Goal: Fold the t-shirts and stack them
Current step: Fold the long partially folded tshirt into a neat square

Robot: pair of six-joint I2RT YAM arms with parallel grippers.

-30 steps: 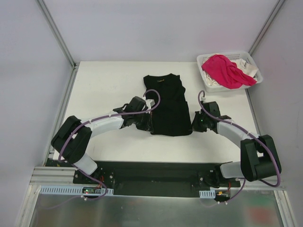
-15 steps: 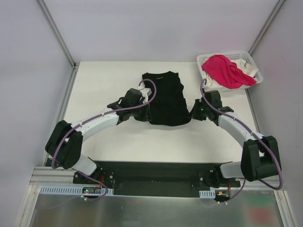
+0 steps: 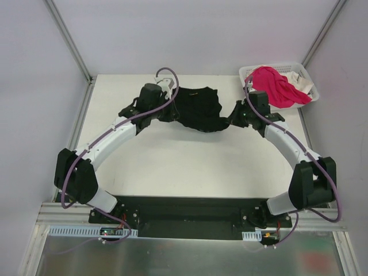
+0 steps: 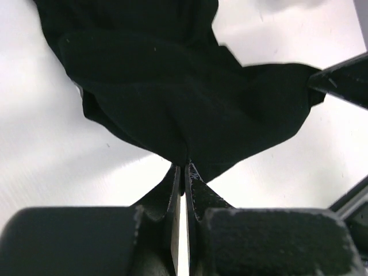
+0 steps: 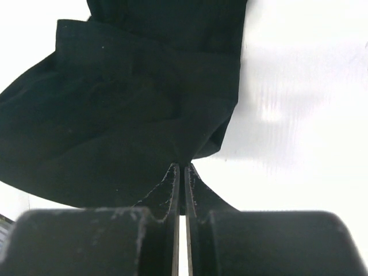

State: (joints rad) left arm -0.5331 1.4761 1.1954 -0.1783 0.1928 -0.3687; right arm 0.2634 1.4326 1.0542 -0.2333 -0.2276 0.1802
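Observation:
The black t-shirt [image 3: 198, 108] lies bunched at the far middle of the table, its lower hem lifted and carried back over its upper part. My left gripper [image 3: 171, 112] is shut on the hem's left corner, the black cloth [image 4: 172, 98] pinched at its fingertips. My right gripper [image 3: 230, 122] is shut on the right corner, with the same cloth [image 5: 126, 109] spreading from its tips. The pink t-shirt [image 3: 276, 85] and a white one [image 3: 300, 80] lie heaped in the basket. No print shows on the black shirt.
The white lattice basket [image 3: 249, 71] stands at the far right corner of the white table [image 3: 190, 161]. Metal frame posts rise at both far corners. The arms' black base rail runs along the near edge.
Both grippers have carried the black shirt's lower hem away from the bases toward its collar, folding it over. The shirt now looks about half as long.

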